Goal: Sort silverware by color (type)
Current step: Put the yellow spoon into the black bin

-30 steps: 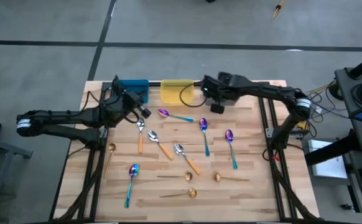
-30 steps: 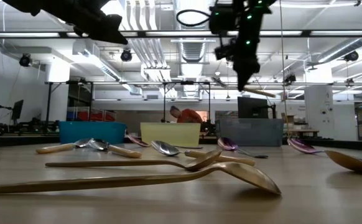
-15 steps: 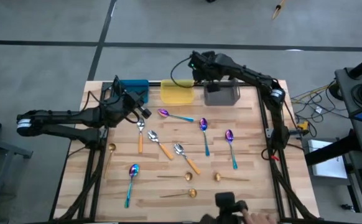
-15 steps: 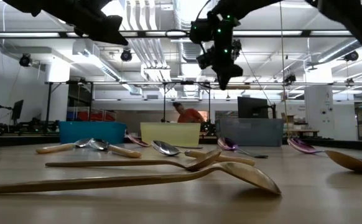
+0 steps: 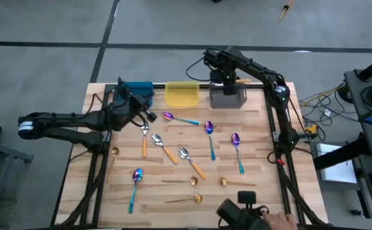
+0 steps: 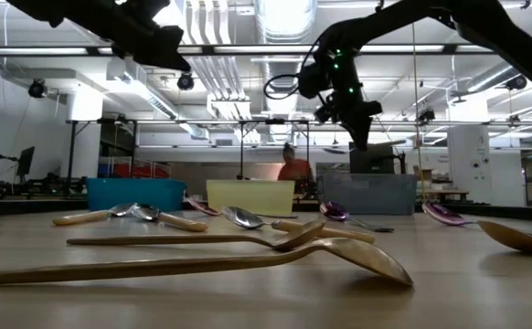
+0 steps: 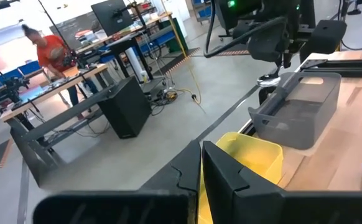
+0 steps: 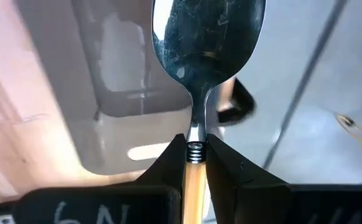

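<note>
Right gripper [image 8: 195, 163] hangs above the gray bin [image 5: 227, 97] at the far edge of the table [image 5: 256, 160], fingers pinched on the neck of a spoon [image 8: 207, 50] with a silver bowl and orange handle; the bowl points away from the wrist, over the bin's rim. Such a spoon is probably light, rigid and smooth, so it may swivel in a narrow pinch; the neck or handle is the sensible place to hold it, not the slick bowl. Other spoons lie scattered on the wood: three more orange-handled ones [image 5: 165, 148], several purple-blue ones [image 5: 210, 135], and gold ones [image 5: 195, 199] near the front. Beside the gray bin sit a yellow bin [image 5: 181, 93] and a blue bin [image 5: 135, 91]. Left gripper [image 5: 146, 114] waits by the blue bin, closed and holding nothing.
</note>
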Action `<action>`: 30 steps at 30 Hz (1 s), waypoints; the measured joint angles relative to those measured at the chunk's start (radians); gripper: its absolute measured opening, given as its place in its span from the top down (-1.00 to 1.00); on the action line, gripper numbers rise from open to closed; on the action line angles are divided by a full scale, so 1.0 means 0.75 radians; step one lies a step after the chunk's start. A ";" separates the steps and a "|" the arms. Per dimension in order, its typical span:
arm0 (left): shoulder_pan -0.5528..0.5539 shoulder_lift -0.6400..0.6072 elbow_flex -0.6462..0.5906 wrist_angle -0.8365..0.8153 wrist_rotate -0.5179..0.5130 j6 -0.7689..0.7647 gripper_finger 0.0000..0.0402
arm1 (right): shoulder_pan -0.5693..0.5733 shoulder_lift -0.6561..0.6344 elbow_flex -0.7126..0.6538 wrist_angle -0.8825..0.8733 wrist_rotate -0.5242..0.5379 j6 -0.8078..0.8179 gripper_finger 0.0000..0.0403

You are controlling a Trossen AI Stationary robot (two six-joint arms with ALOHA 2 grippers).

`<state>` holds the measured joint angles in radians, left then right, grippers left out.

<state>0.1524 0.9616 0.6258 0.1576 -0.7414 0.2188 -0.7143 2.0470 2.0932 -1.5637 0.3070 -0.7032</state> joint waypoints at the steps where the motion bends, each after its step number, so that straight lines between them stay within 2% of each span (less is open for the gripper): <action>1: 0.000 0.004 0.000 0.001 0.000 0.000 1.00 | -0.003 -0.001 -0.008 0.000 -0.003 -0.001 0.86; 12: 0.000 0.042 0.000 0.000 -0.002 0.000 1.00 | -0.017 -0.002 -0.071 0.001 0.000 0.012 0.86; 19: 0.000 0.057 0.000 0.000 -0.002 0.000 1.00 | -0.017 -0.003 -0.073 0.007 0.058 0.015 0.86; 30: 0.000 0.058 0.000 0.003 -0.004 0.005 1.00 | -0.017 -0.003 -0.213 0.195 0.069 -0.072 0.86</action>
<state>0.1524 1.0054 0.6258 0.1600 -0.7444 0.2227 -0.7273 2.0449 1.9335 -1.4174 0.3588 -0.7569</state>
